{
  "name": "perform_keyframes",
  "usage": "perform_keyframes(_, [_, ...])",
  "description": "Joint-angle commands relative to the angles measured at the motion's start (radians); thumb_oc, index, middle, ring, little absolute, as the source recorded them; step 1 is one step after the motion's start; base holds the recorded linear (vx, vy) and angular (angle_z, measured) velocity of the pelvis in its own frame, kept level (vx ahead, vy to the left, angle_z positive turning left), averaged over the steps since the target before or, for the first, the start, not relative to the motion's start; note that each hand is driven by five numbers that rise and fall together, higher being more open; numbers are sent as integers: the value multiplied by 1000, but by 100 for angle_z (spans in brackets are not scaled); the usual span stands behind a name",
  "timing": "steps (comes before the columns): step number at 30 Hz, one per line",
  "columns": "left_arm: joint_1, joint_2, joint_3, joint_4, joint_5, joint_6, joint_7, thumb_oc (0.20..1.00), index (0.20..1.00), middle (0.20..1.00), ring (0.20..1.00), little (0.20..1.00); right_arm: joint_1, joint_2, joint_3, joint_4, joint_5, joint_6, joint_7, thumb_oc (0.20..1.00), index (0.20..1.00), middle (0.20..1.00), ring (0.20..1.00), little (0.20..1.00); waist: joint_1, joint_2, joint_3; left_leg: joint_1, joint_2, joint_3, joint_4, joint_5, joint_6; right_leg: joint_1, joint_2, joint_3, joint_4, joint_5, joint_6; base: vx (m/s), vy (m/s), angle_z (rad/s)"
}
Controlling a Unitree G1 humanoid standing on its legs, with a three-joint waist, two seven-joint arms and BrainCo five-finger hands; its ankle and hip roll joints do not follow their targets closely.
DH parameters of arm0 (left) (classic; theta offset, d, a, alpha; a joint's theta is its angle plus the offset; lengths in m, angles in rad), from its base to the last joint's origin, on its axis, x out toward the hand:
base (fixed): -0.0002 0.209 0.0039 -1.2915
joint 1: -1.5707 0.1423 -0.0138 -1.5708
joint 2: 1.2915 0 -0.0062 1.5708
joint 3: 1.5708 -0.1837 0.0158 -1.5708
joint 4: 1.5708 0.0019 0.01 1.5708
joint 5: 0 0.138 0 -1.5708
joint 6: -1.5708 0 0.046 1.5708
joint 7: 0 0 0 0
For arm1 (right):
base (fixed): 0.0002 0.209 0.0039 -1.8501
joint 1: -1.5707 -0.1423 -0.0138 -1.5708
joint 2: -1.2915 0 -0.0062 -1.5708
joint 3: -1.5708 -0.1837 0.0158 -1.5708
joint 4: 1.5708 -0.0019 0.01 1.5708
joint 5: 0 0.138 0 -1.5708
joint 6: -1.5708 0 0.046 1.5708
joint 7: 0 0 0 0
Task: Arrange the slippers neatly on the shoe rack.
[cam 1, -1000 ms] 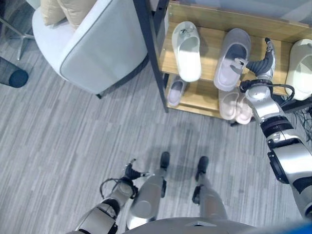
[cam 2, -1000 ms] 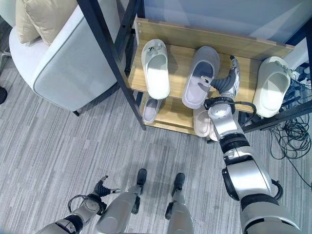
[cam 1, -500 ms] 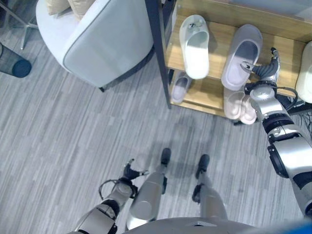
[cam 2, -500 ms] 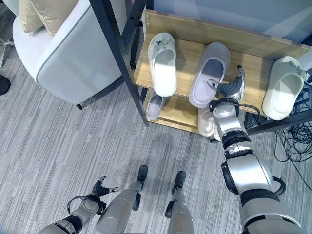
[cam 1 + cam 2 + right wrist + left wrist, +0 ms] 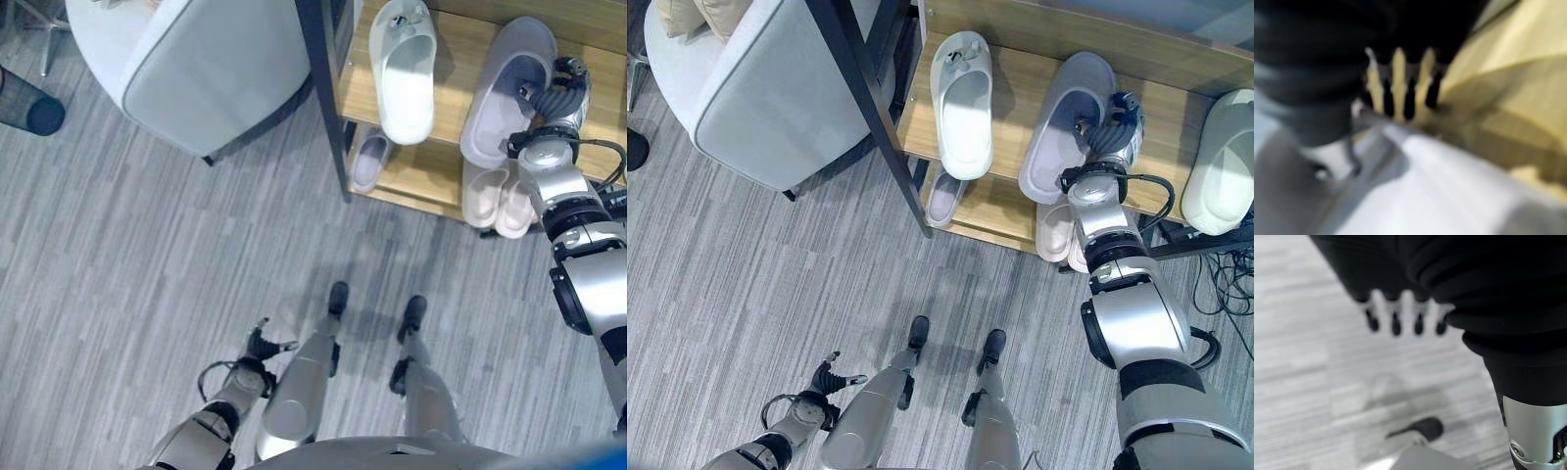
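Note:
On the top shelf of the wooden shoe rack (image 5: 456, 49) lie a white slipper (image 5: 407, 73) and a lavender slipper (image 5: 509, 88), toes pointing inward. My right hand (image 5: 1107, 125) rests against the lavender slipper's right edge near the heel, its thumb over the slipper's opening and its fingers (image 5: 1399, 68) starting to curl. The slipper's pale surface (image 5: 1440, 186) lies just under them. A cream slipper (image 5: 1225, 162) sits further right. My left hand (image 5: 260, 348) hangs low over the floor, fingers (image 5: 1396, 318) relaxed, holding nothing.
The lower shelf holds a small lavender slipper (image 5: 367, 162) and a pink pair (image 5: 495, 196). A dark frame post (image 5: 328, 98) marks the rack's left end, with a pale armchair (image 5: 196, 59) beside it. Cables (image 5: 1225, 284) lie on the floor at the right.
The camera has shifted, so the rack sits higher in view. My right hand has drawn closer to the lavender slipper and its fingers reach out less. The left hand is unchanged.

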Motion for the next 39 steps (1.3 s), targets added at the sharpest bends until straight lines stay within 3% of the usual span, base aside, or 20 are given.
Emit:
perform_keyframes(1, [-10, -36, -10, 19, -6, -10, 20, 1000, 1000, 1000, 1000, 1000, 65, -7, -8, -89, -31, -39, -45, 200, 200, 200, 200, 200, 28, -14, 7, -17, -2, -81, 12, -72, -33, 141, -81, 19, 52, -56, 93, 0, 0, 0])
perform_keyframes(3, [-13, -50, 43, 22, -61, 0, 28, 1000, 1000, 1000, 1000, 1000, 201, 61, -74, -215, -64, -42, -87, 448, 448, 448, 448, 448, 15, -12, 6, -17, -4, -78, 19, -76, -29, 138, -83, 23, 57, -57, 91, 0, 0, 0])
perform_keyframes(4, [-10, -56, 52, 21, -65, 1, 29, 1000, 1000, 1000, 1000, 1000, 247, 77, -99, -244, -80, -42, -99, 228, 228, 228, 228, 228, 12, -11, 6, -16, -4, -77, 24, -81, -27, 139, -83, 23, 59, -59, 90, 0, 0, 0])
perform_keyframes(5, [-4, -61, 54, 17, -59, 1, 31, 1000, 1000, 1000, 1000, 1000, 290, 91, -125, -279, -101, -42, -117, 200, 200, 200, 200, 200, 10, -10, 7, -15, -5, -77, 29, -85, -25, 141, -83, 24, 63, -62, 90, 0, 0, 0])
perform_keyframes(9, [17, -76, 58, 7, -21, 3, 23, 1000, 1000, 1000, 1000, 1000, 446, 118, -210, -399, -169, -58, -168, 200, 200, 200, 200, 200, -1, -1, 4, -7, -6, -77, 33, -93, -21, 144, -85, 25, 68, -66, 91, 0, 0, 0])
perform_keyframes(14, [12, -74, 79, 10, -4, 6, 9, 1000, 1000, 1000, 1000, 1000, 543, 141, -231, -454, -178, -86, -152, 200, 200, 200, 200, 200, -14, -1, -8, 16, -6, -74, 25, -96, -18, 157, -90, 22, 67, -67, 94, 1, -1, -2])
perform_keyframes(17, [8, -73, 111, 18, 0, 12, 6, 1000, 1000, 1000, 1000, 1000, 651, 194, -229, -647, -155, -151, -97, 200, 200, 200, 200, 200, -31, -10, -12, 41, -2, -67, 25, -107, -17, 175, -87, 29, 71, -72, 93, -3, 2, -2])
perform_keyframes(21, [18, -62, 141, 12, 3, 17, -1, 1000, 1000, 1000, 1000, 1000, 782, 221, -211, -795, -144, -177, -11, 200, 200, 200, 200, 200, -52, -27, -25, 58, -3, -62, 26, -111, -14, 190, -89, 28, 78, -67, 94, 1, 0, -1])
perform_keyframes(31, [55, -22, 203, 14, 19, 25, -18, 1000, 1000, 1000, 1000, 1000, 1059, 247, -218, -906, -66, -195, 144, 200, 200, 200, 200, 200, -103, -61, -41, 114, -16, -52, 74, -157, 0, 233, -103, 41, 145, -39, 101, 1, 34, -2])
perform_keyframes(36, [73, 4, 215, 10, 43, 21, -5, 1000, 1000, 1000, 1000, 1000, 1118, 261, -201, -924, -60, -189, 168, 200, 200, 200, 200, 200, -127, -59, -17, 173, -12, -24, 75, -166, 22, 193, -112, 80, 282, 34, 102, 15, 93, -6])
perform_keyframes(37, [64, 11, 215, 1, 47, 20, 11, 1000, 1000, 1000, 1000, 1000, 1133, 268, -195, -932, -55, -188, 163, 200, 200, 200, 200, 200, -149, -42, 7, 209, 6, -25, 68, -167, 23, 151, -57, 145, 349, -26, 78, 31, 55, -37])
perform_keyframes(38, [63, 11, 215, 1, 47, 20, 11, 1000, 1000, 1000, 1000, 1000, 1133, 268, -195, -932, -55, -187, 163, 200, 200, 200, 200, 200, -149, -43, 4, 206, 5, -25, 66, -163, 23, 147, -58, 146, 349, -24, 78, 75, 101, -38])
perform_keyframes(39, [51, 16, 217, -6, 39, 14, 19, 1000, 1000, 1000, 1000, 1000, 1157, 257, -199, -950, -57, -192, 162, 200, 200, 200, 200, 200, -171, -30, 16, 226, 15, -21, 68, -169, 20, 120, 14, 197, 351, -135, 54, 53, 46, -18])
